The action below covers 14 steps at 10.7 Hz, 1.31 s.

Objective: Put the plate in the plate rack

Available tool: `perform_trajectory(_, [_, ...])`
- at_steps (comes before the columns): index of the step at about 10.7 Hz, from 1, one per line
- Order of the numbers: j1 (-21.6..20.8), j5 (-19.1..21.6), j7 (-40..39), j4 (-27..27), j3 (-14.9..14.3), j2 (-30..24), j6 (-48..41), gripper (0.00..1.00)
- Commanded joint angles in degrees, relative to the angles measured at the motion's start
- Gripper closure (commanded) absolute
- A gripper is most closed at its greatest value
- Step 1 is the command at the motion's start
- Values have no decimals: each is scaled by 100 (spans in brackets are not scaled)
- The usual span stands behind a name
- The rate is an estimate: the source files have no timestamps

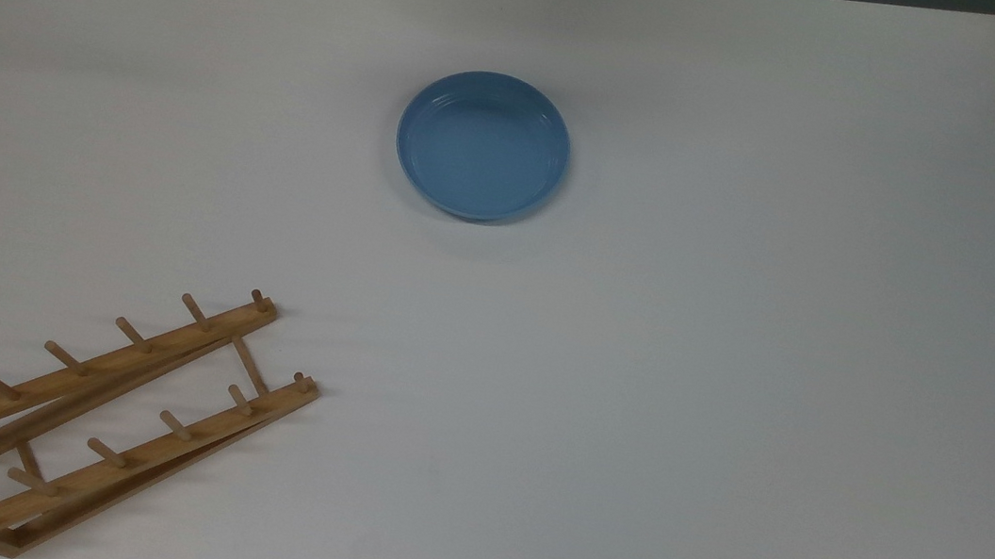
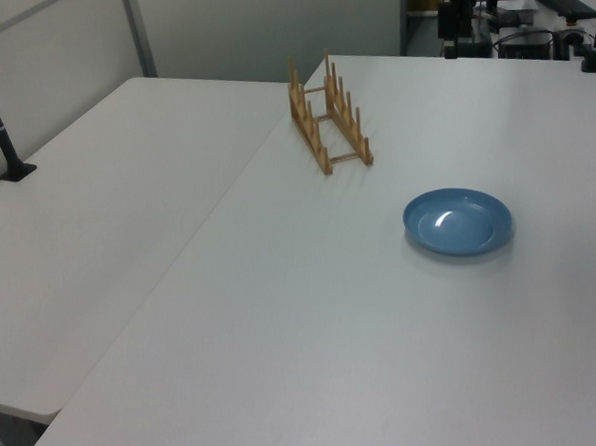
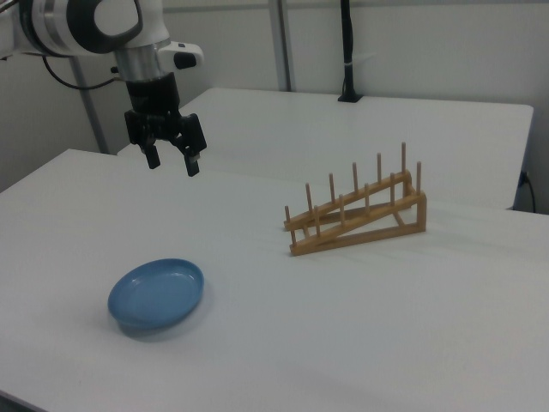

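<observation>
The blue plate [image 1: 483, 146] lies flat on the white table [image 1: 730, 394], right side up, with bare surface all around it. In the top view it sits a little above the middle, nearer the table's far edge than its near one. The wooden rack [image 1: 101, 416] stands well apart from it — down in the top view's lower left corner, close to the table's near and left edges, its two pegged rails running aslant. None of its slots holds anything.

In the right view the gripper [image 3: 172, 162] hangs in the air above the table, up and behind the plate, touching nothing; its two fingers [image 3: 192, 162] point down with a clear gap between them — spread and holding nothing. The rack [image 3: 358, 212] stands on the right view's right, and the stretch of table between it and the plate [image 3: 157, 293] is bare.

In the left view the rack [image 2: 329, 119] sits by the seam where a second table [image 2: 97, 194] adjoins, the plate [image 2: 458, 221] nearer the camera.
</observation>
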<state>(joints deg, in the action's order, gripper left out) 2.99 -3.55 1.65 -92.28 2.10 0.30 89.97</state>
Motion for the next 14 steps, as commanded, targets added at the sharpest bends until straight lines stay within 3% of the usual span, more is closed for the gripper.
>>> perform_trajectory(1, [9, 126, -156, -150, -43, -179, 30, 0])
perform_trajectory(8, [0, 126, -173, -159, -26, -100, 144, 0])
perform_trajectory(14, [0, 126, -1885, -589, -17, 22, 249, 0])
